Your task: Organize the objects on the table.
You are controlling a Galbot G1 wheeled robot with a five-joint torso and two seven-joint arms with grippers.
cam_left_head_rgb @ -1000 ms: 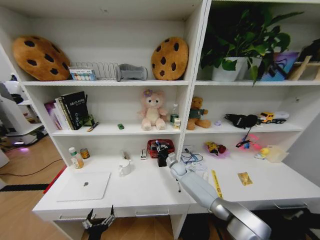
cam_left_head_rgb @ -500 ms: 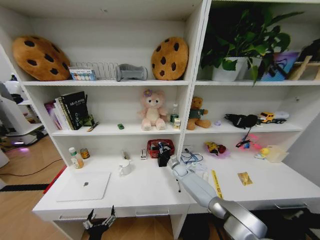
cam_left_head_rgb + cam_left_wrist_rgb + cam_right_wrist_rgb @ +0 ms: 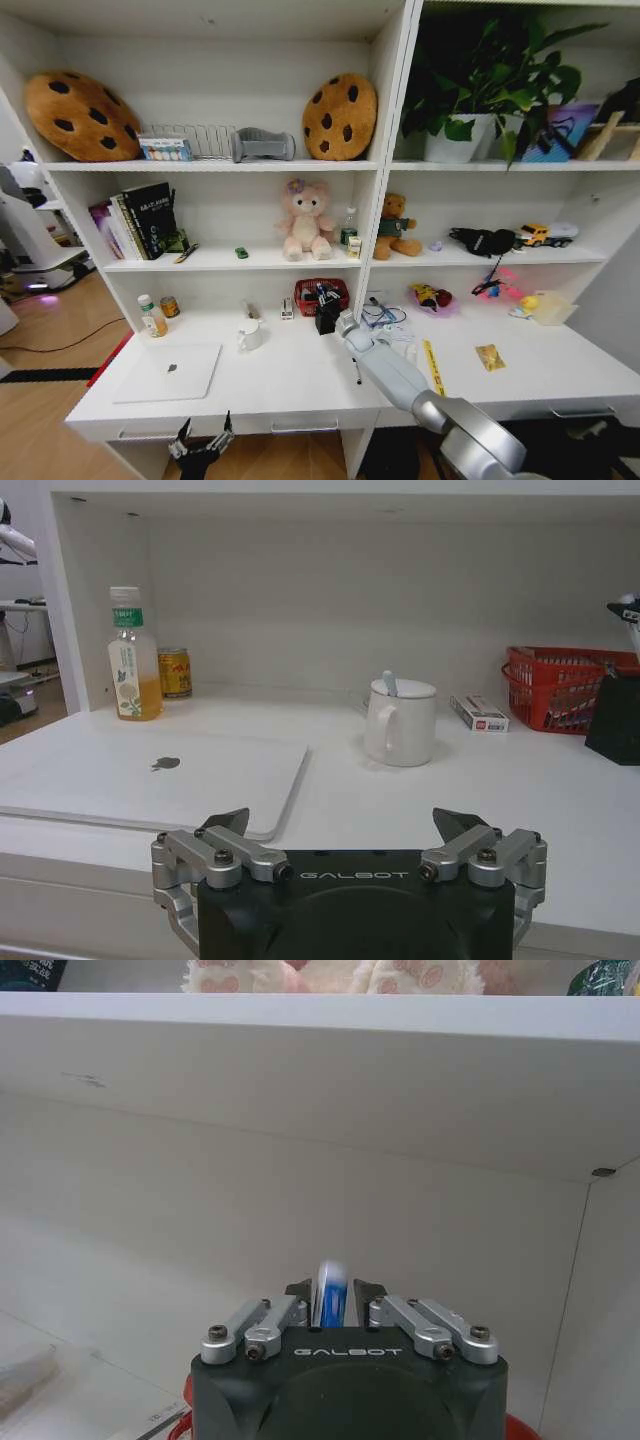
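Desk [image 3: 290,385] white, laptop [image 3: 168,372] lying flat on it

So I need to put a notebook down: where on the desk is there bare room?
Bare desk lies between the laptop and the black pen, in front of the mug. It is crowded by the red basket, where the right gripper is letting go of a blue pen.

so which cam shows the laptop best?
Left wrist view: the closed silver laptop lies flat on the table just beyond the open left gripper, logo clear. Head view shows it whole but smaller at the desk's left end. Right wrist view faces the shelf wall instead.
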